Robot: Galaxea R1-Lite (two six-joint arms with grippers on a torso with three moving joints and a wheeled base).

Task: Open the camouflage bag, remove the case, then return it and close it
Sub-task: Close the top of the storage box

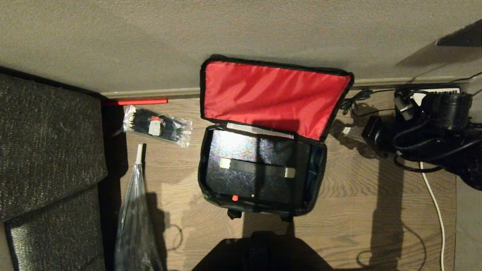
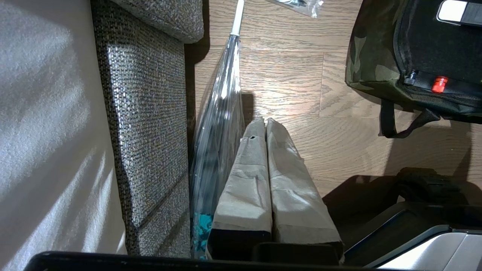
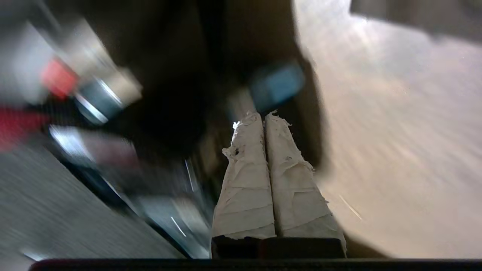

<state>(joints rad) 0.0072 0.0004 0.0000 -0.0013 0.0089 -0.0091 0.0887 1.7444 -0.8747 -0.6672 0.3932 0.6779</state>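
Wood-grain floor (image 1: 376, 195) runs under everything here. Nearest the robot, at the lower edge of the head view, sits a dark rounded part of its own body (image 1: 263, 252). Only the right arm shows in that view. The left gripper (image 2: 265, 122) appears only in its own wrist view, hanging low over the floor beside a clear plastic sleeve (image 2: 220, 124) with a white tip, its two tape-wrapped fingers (image 2: 248, 180) pressed together and holding nothing. The right gripper (image 3: 263, 116) appears in its own wrist view against a smeared background; its taped fingers (image 3: 248, 188) are also pressed together with nothing between them, and what lies beyond cannot be made out.

Just beyond the robot's body, the camouflage bag (image 1: 205, 177) stands on the floor in the middle, unzipped, with a small orange knob (image 1: 235, 198) at its near rim. The black case (image 1: 244, 150) lies flat inside it, a strap (image 1: 258, 168) with pale ends across its top. The red-lined lid (image 1: 271, 96) is thrown back and leans against the wall (image 1: 226, 34).

To the left, a grey woven sofa (image 1: 45, 150) borders the floor, with a clear packet of black ties (image 1: 158, 126) near the wall. Far right, the robot's black right arm reaches in among coiled cables and a white cord (image 1: 437, 210).
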